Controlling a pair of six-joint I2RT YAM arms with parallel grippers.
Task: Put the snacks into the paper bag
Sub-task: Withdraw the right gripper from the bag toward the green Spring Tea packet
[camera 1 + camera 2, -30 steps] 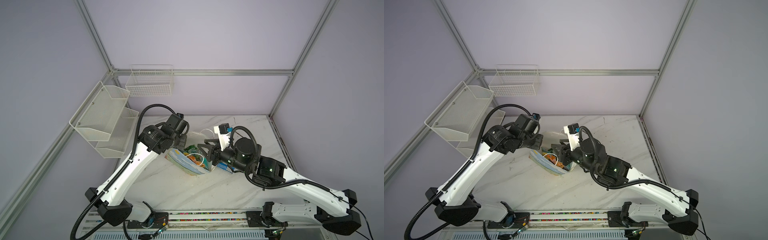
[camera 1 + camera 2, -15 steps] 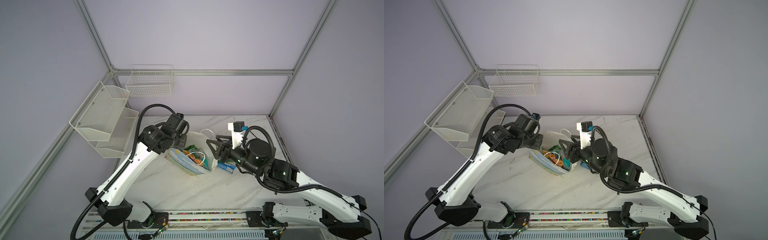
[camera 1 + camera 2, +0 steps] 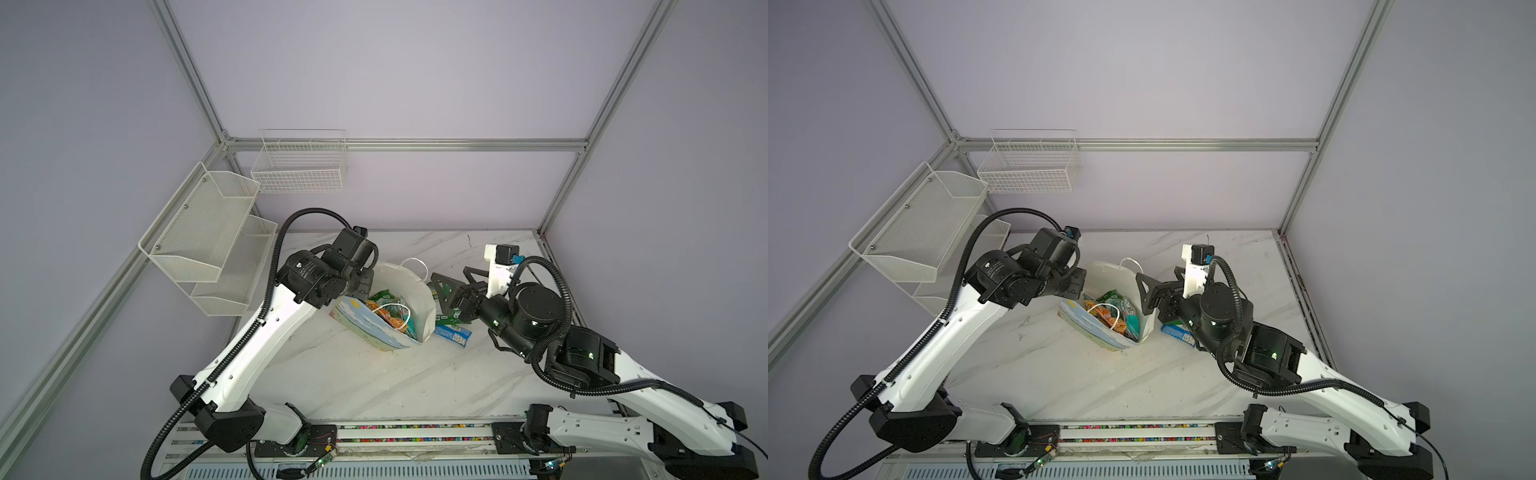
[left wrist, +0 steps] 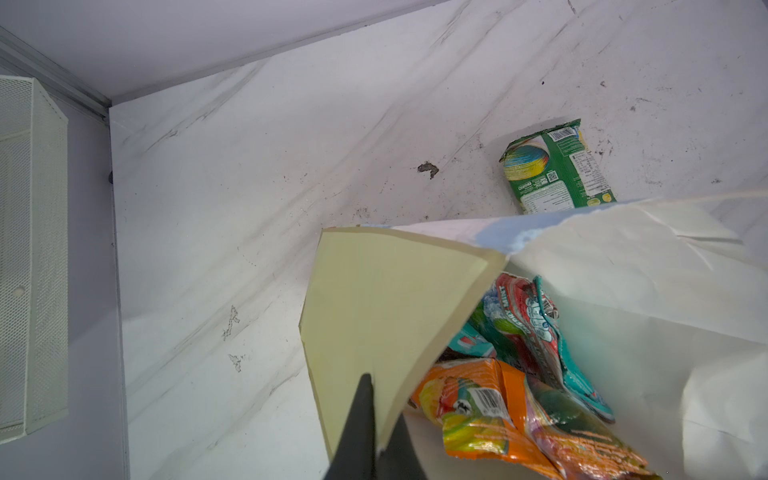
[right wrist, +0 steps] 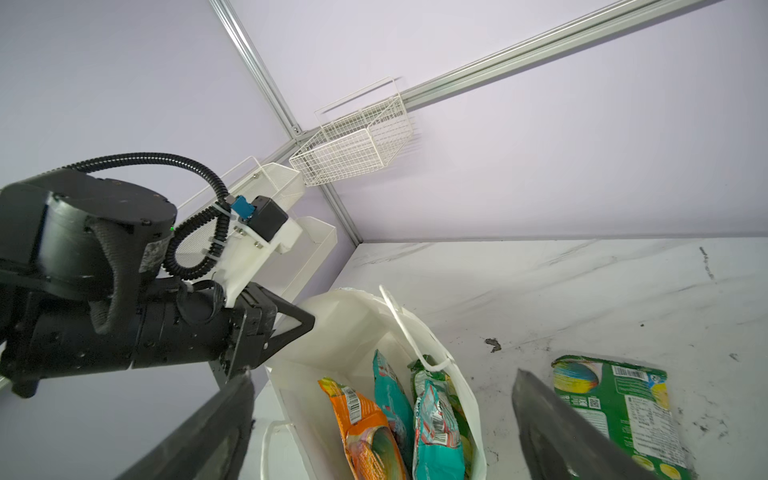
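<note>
Tabletop (image 3: 353, 374) white marble, scuffed | walls (image 3: 395, 83) lilac | left pincer (image 3: 368, 286) clamped on paper bag (image 3: 419, 299) | right pincer (image 3: 456, 286) apart

Soft even light; close foreground blurred

Top views: mounted high over the front rail, facing down and toward the back wall, far off; both top views share almost the whole scene: both arms, table (image 3: 374, 386), wall baskets (image 3: 299, 166). Left wrist view: very close, sighting along its own fingers (image 4: 361, 415) onto the paper bag (image 4: 623, 291) rim. Right wrist view: close, low, facing the bag mouth and left gripper (image 5: 301, 323). Both wrist views share the bag interior and green packet (image 5: 615, 407)
</note>
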